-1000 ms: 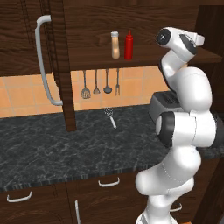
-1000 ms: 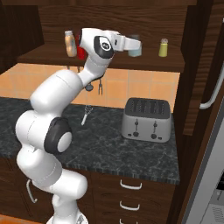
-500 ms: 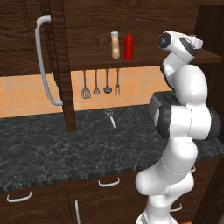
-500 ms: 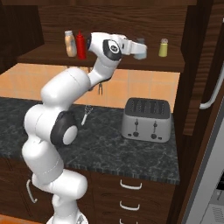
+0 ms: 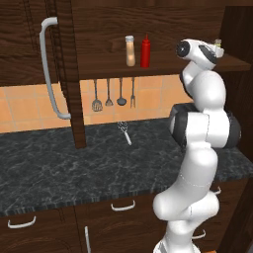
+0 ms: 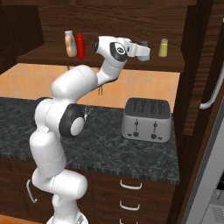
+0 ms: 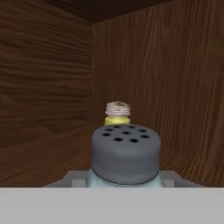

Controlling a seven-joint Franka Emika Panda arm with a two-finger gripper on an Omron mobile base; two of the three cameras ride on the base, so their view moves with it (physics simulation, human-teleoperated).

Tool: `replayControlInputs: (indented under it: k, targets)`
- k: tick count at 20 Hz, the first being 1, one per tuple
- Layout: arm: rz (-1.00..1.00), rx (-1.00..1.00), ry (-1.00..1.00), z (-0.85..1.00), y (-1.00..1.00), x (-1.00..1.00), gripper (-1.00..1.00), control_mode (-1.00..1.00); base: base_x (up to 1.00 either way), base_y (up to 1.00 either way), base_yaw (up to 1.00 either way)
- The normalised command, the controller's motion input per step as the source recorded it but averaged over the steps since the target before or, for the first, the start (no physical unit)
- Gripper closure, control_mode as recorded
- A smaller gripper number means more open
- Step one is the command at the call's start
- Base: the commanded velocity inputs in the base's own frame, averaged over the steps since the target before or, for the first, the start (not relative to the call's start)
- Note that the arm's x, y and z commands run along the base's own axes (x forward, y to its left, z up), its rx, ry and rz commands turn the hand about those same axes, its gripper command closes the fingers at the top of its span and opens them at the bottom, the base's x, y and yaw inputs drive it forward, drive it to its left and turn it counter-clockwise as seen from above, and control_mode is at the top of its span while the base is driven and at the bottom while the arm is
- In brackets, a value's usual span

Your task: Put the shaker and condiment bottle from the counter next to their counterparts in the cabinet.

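Hand view: shaker (image 7: 125,155) clamped in my pincer (image 6: 142,50).
Yellow-green shaker (image 7: 117,114) stands just beyond it on the cabinet shelf (image 6: 109,61).

Cabinet shelf (image 6: 48,57) — dark wood board. Standing directly on it: a peach-orange condiment bottle (image 6: 69,43) with a red squeeze bottle (image 6: 80,45) just beside it, both upright, and well apart from these toward the cabinet's side wall, a yellow-green shaker (image 6: 163,47) with a silver top, also upright.

Table (image 6: 144,153) — black marbled stone. A silver toaster (image 6: 146,119) stands on it below the yellow-green shaker; a whisk (image 5: 124,131) lies flat below the red squeeze bottle.
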Motion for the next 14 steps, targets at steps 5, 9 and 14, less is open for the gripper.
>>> replayControlInputs:
  k: [5,9,14]
  targets:
    - [0.0,0.04,-0.03,-0.06,-0.25,0.37,1.0,-1.0,0.0,0.0,0.0]
    - [0.0,0.04,-0.02,-0.07,-0.24,0.34,1.0,-1.0,0.0,0.0,0.0]
    - [0.0,0.03,-0.01,-0.1,-0.22,0.43,1.0,-1.0,0.0,0.0,0.0]
